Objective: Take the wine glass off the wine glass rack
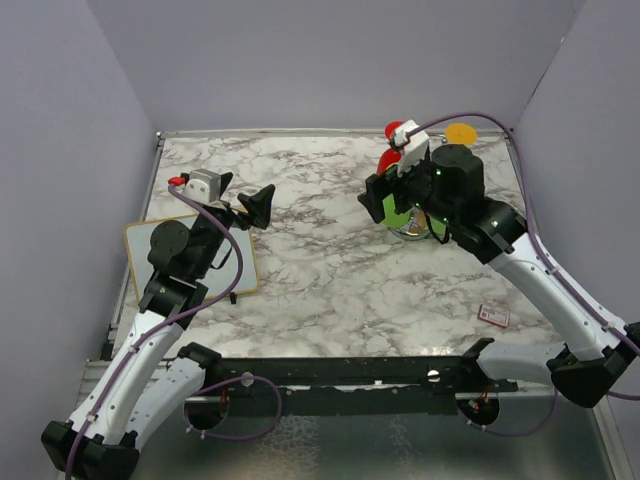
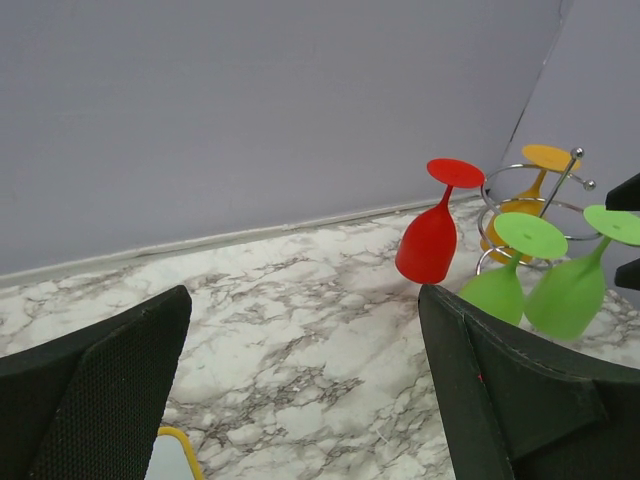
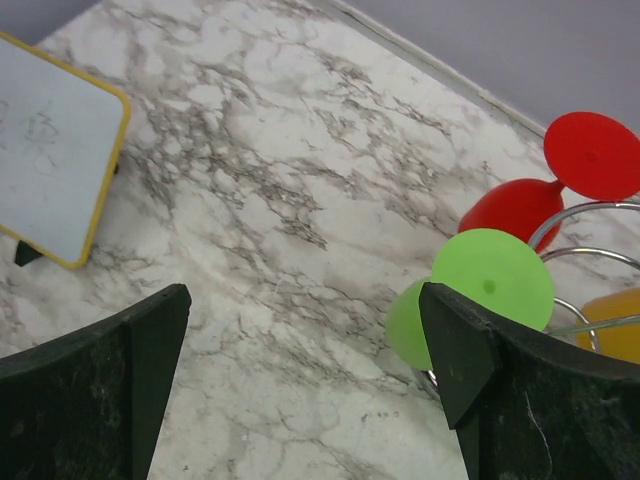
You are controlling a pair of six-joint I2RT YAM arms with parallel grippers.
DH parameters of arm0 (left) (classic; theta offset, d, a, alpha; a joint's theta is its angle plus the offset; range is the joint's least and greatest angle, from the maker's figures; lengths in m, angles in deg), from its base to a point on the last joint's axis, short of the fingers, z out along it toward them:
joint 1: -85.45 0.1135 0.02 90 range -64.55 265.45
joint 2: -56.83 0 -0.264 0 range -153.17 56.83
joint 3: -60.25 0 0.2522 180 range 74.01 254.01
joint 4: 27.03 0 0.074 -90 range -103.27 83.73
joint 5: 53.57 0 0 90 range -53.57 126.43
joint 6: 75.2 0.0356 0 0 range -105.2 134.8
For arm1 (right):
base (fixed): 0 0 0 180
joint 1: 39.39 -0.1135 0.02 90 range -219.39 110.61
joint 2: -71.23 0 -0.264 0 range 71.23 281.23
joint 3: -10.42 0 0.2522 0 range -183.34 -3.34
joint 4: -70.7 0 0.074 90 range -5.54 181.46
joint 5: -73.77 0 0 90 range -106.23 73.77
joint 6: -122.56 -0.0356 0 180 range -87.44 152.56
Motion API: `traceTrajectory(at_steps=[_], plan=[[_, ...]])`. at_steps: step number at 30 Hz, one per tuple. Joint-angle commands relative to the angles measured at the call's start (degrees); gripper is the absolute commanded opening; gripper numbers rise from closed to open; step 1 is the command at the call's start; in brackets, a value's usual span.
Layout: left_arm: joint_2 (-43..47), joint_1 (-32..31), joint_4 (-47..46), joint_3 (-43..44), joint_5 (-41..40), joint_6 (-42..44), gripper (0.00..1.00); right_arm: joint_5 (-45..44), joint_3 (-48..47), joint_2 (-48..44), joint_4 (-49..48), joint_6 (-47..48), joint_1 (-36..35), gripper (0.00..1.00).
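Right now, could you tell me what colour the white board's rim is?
Yellow; the board's rim shows best in the right wrist view.

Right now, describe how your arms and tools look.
Both the left arm and right arm have white lower links, black upper joints and a purple cable. Green lights dot the right arm. The left tool and right tool are black and wedge-shaped.

wine glass rack (image 2: 562, 183): shiny metal wire; red wine glass (image 2: 428, 245): matt plastic; table (image 2: 300, 330): smooth, marble-patterned.
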Motion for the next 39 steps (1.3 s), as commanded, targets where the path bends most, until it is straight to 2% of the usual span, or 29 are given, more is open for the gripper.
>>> traceTrajectory(at_steps=[1,6,10,13,19,23,28,39], plan=[[0.24,-0.32,-1.57,-0.07,-1.28,0.58,0.99,-21.93,-3.42,4.14,6.43,7.02,-6.57,1.00],[-0.01,-0.36,-1.48,-0.09,-1.87,0.72,0.98,-43.81,-4.72,10.79,8.85,15.60,-13.90,0.99],[-0.20,-0.32,-1.12,-0.01,-2.74,0.80,0.98,-51.88,-7.48,14.51,12.55,18.07,-15.30,1.00],[-0.26,-0.38,-0.82,0.09,-3.62,0.81,0.98,-51.88,-7.51,14.30,11.66,20.94,-15.68,1.00],[-0.48,-0.35,-0.69,0.09,-3.98,0.87,0.98,-52.20,-7.58,16.14,13.39,28.11,-15.65,0.85],[-0.65,-0.31,-0.61,0.09,-4.13,0.89,0.98,-48.49,-11.04,17.85,16.11,27.99,-15.64,0.78],[-0.99,-0.33,-0.40,0.16,-4.52,0.94,0.98,-47.51,-12.90,19.67,17.39,28.00,-15.61,0.74],[-0.25,-0.39,2.47,1.39,-11.85,1.44,0.97,-50.79,-13.91,23.98,20.41,24.64,-15.54,0.67]])
